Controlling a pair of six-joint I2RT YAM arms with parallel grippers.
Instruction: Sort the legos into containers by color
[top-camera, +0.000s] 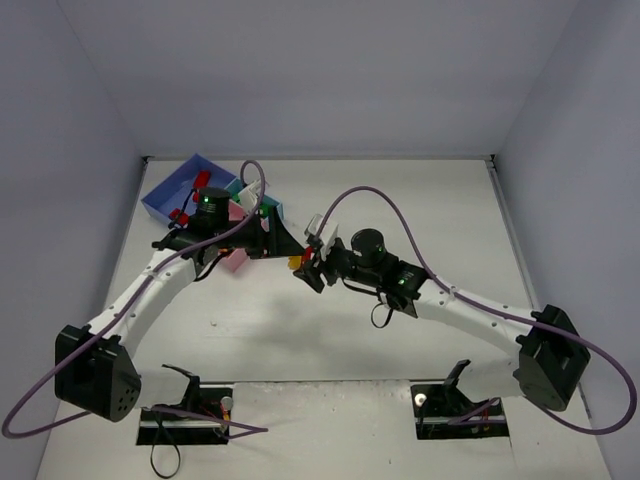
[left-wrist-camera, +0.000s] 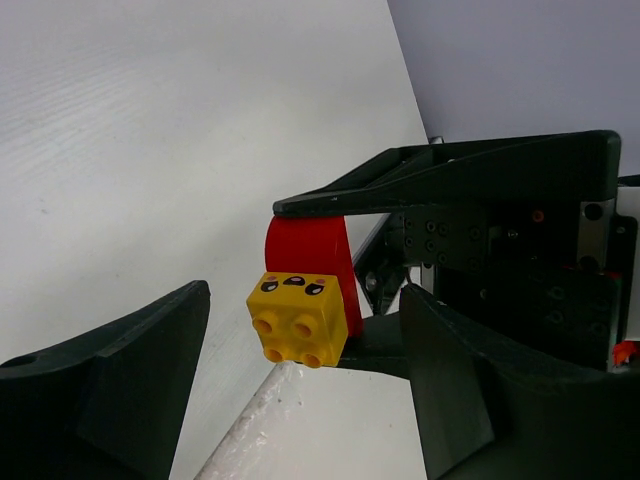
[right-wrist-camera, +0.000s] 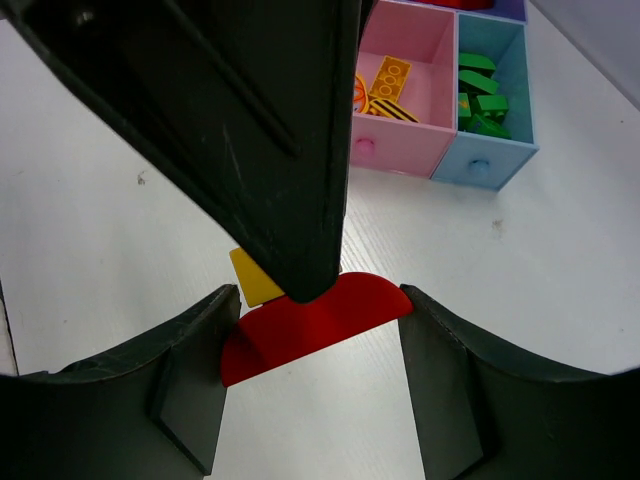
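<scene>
Right pincer (right-wrist-camera: 320, 312) is clamped on a red arched brick (right-wrist-camera: 330, 322), one finger pressing each end of the arch. A yellow brick (left-wrist-camera: 297, 318) with a face printed on one side is stuck to the red one, studs facing the left wrist camera. Left pincer (left-wrist-camera: 305, 300) stands wide apart and grips nothing, its two fingers either side of the yellow brick without touching it. From the right wrist view, one left finger (right-wrist-camera: 250, 130) comes down to the top of the red arch; I cannot tell whether it touches. The two pincers meet over the white table (top-camera: 420, 200), just beside the tray's near corner. Farther back in the tray, the pink compartment (right-wrist-camera: 395, 150) holds yellow and orange legos (right-wrist-camera: 388, 82), the teal compartment (right-wrist-camera: 490, 165) beside it holds green legos (right-wrist-camera: 482, 95), and the blue compartment (top-camera: 163, 198) at the far end holds red legos (top-camera: 179, 215).
</scene>
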